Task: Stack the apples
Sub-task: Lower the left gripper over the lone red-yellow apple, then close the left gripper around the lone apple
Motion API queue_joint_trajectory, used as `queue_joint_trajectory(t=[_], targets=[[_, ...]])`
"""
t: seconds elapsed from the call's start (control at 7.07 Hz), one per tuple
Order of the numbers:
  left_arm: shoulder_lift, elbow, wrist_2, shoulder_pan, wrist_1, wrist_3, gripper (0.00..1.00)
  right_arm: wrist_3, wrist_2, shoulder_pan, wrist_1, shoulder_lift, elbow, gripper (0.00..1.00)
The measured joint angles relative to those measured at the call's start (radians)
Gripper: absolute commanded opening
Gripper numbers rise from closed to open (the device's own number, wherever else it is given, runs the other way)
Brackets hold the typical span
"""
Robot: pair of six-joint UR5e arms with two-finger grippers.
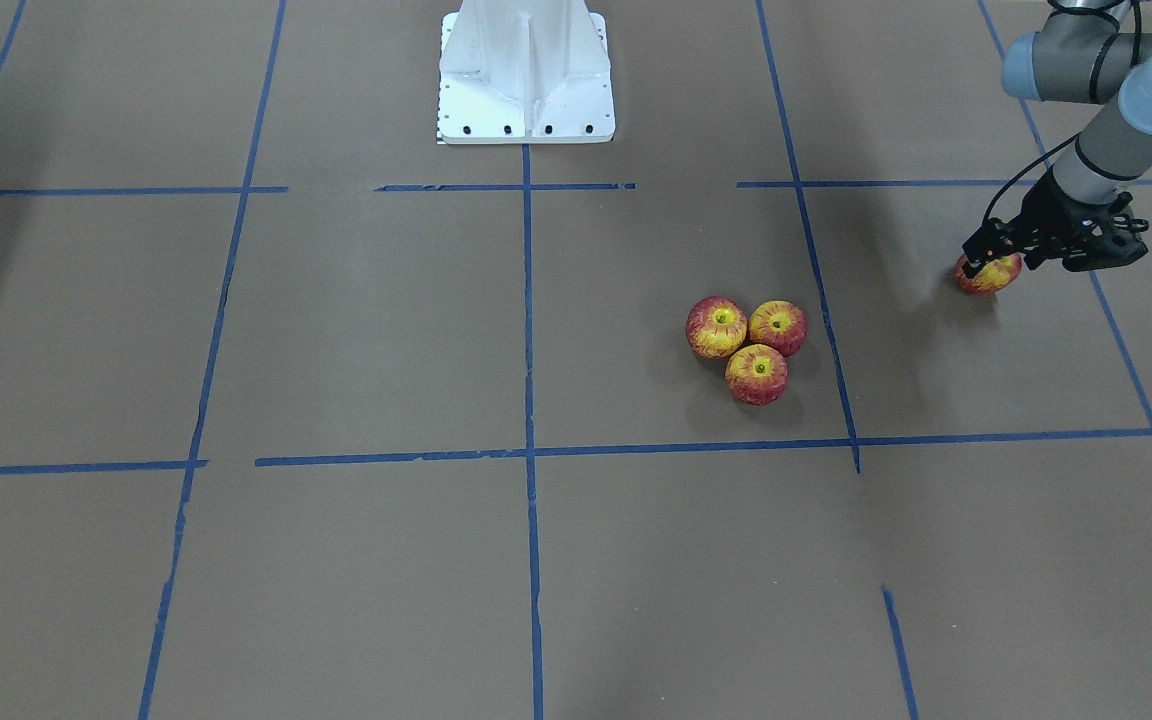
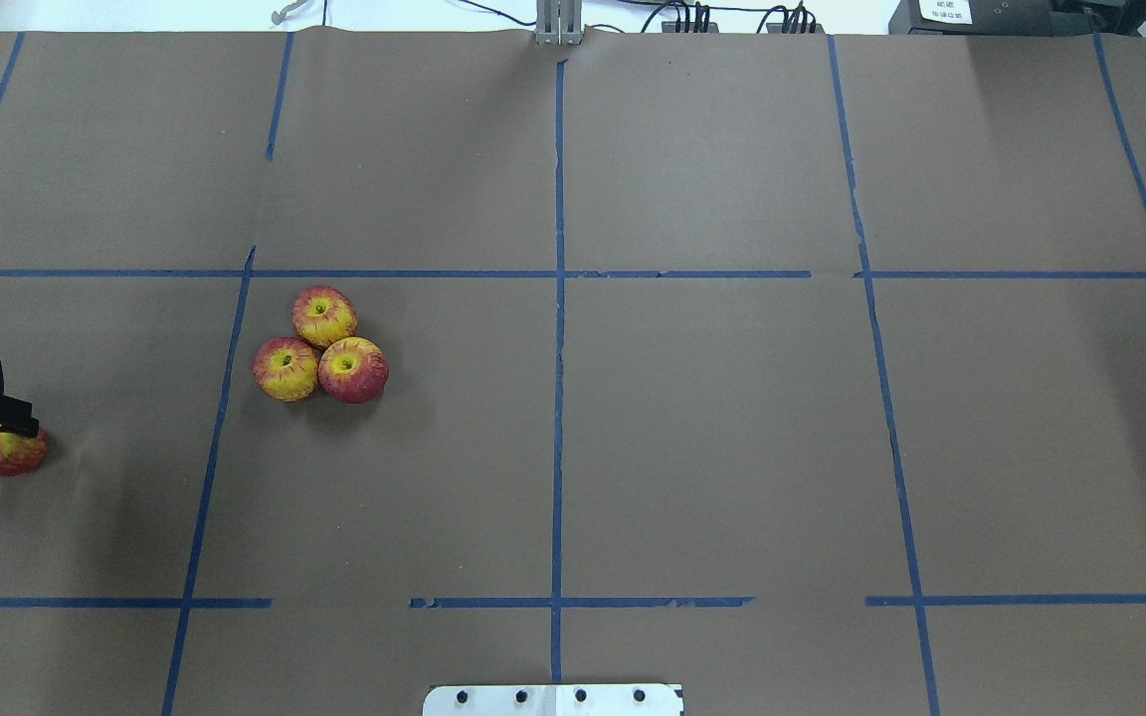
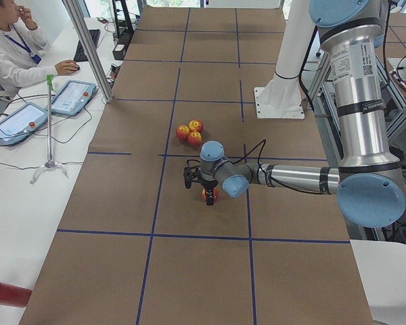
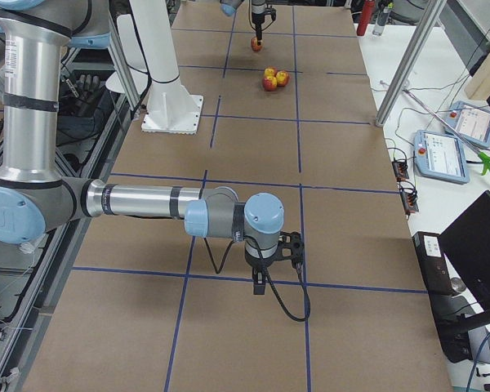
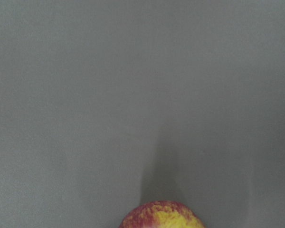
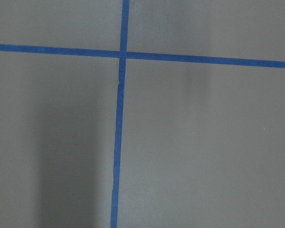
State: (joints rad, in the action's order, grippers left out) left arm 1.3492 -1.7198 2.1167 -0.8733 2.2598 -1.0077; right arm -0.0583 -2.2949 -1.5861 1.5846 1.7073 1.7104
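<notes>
Three apples [image 1: 748, 345] sit touching in a tight triangle on the brown table; they also show in the overhead view [image 2: 319, 346]. A fourth apple [image 1: 991, 275] lies apart at the table's left end, also in the overhead view [image 2: 2, 452]. My left gripper [image 1: 986, 262] stands over this apple with its black fingers open. The apple rests on the table. Its top shows at the bottom of the left wrist view [image 5: 161, 216]. My right gripper [image 4: 265, 273] shows only in the exterior right view, pointing down near the table; it is open.
The robot's white base [image 1: 526, 75] stands at the table's edge. Blue tape lines [image 2: 558, 398] mark a grid on the brown paper. Operator desks with tablets [image 3: 71, 98] lie beyond the far edge.
</notes>
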Motion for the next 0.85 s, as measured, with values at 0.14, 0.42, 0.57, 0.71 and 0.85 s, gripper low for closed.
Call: queue_joint_trajectory(t=[0.14, 0.42, 0.57, 0.71, 0.85], targets=[[0.002, 0.011, 0.016, 0.014, 0.000, 0.000, 0.98, 0.000, 0.000, 0.000, 0.000, 0.000, 0.000, 1.00], [0.008, 0.027, 0.033, 0.031, -0.002, 0.003, 0.49, 0.000, 0.000, 0.000, 0.000, 0.000, 0.000, 1.00], [0.009, 0.032, 0.041, 0.036, -0.001, 0.005, 0.10, 0.000, 0.000, 0.000, 0.000, 0.000, 0.000, 1.00], [0.009, 0.034, 0.050, 0.038, 0.000, 0.007, 0.00, 0.000, 0.000, 0.000, 0.000, 0.000, 0.000, 1.00], [0.010, 0.028, 0.056, 0.037, -0.002, 0.006, 0.00, 0.000, 0.000, 0.000, 0.000, 0.000, 0.000, 1.00]])
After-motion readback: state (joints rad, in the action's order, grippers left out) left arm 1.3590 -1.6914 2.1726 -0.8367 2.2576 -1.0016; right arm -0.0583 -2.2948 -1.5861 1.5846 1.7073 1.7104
